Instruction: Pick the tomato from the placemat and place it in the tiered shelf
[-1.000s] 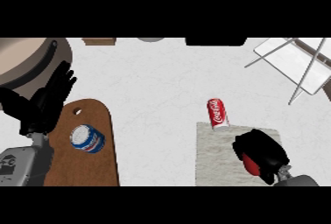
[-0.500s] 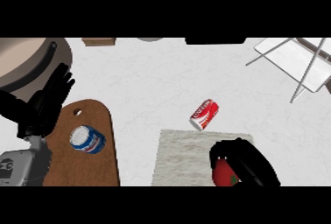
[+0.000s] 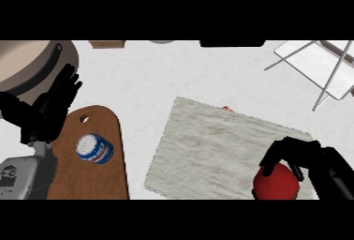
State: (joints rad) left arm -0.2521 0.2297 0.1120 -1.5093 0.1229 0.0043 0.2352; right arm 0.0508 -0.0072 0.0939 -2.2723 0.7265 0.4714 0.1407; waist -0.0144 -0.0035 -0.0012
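The placemat now lies skewed and farther back than 0.5 s ago, and the soda can is nearly gone, just a red sliver past the mat's far edge. The shelf sits well beyond and right of the right hand. That hand curls over the tomato at the mat's near right corner, so the grasp looks made; lift comes next. The left hand rests open by the cutting board, tin beside it.
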